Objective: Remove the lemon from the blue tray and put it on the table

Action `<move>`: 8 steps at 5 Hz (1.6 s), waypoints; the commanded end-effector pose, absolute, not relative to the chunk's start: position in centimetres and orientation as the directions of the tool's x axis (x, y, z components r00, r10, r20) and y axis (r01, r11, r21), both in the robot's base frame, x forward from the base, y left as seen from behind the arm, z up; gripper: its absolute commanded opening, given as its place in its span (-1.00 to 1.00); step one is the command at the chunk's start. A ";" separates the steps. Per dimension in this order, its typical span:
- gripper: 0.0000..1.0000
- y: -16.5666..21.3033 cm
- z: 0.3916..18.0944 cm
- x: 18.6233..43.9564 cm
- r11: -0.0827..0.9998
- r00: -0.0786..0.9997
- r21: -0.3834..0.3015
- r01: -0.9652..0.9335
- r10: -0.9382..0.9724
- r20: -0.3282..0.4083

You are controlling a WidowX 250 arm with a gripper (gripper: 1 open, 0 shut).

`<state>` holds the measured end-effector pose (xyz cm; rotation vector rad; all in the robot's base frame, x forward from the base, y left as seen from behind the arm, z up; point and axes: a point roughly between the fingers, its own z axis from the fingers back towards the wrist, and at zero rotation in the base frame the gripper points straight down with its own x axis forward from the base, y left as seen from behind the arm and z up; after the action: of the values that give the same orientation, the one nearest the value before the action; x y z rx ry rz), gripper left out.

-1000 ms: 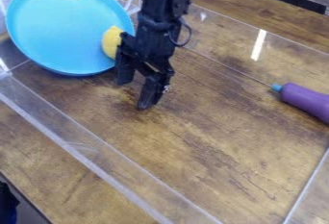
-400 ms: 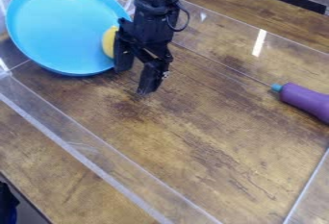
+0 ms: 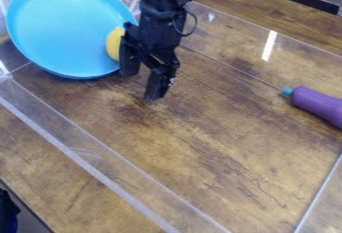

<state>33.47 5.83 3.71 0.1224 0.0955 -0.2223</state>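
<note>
obstacles: blue tray (image 3: 54, 32) far left with lemon (image 3: 115, 40) at its rim, purple object (image 3: 321, 104) at right edge | free room: bare desk (image 3: 214, 147) between them and nearer the camera

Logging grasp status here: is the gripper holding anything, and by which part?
Nothing is held. The gripper is open over the table; the lemon lies beside it on the blue tray.

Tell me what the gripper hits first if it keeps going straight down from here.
Most likely bare table: the gripper points down with its jaws open just right of the blue tray. The lemon sits behind it, apparently out of line.
</note>
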 end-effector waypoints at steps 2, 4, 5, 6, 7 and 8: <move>1.00 6.9 4.3 34.1 0.972 0.979 0.119 0.201 -0.196 -0.054; 1.00 7.0 3.9 34.4 0.973 0.980 0.118 0.197 -0.194 -0.037; 1.00 6.9 3.5 34.6 0.973 0.981 0.118 0.196 -0.194 -0.029; 1.00 6.8 3.3 34.8 0.974 0.981 0.119 0.195 -0.194 -0.022; 1.00 6.7 3.1 35.0 0.973 0.981 0.120 0.195 -0.194 -0.015; 1.00 6.7 2.9 35.2 0.973 0.981 0.121 0.194 -0.195 -0.009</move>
<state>34.55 6.58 2.21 0.1148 0.0290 -0.2010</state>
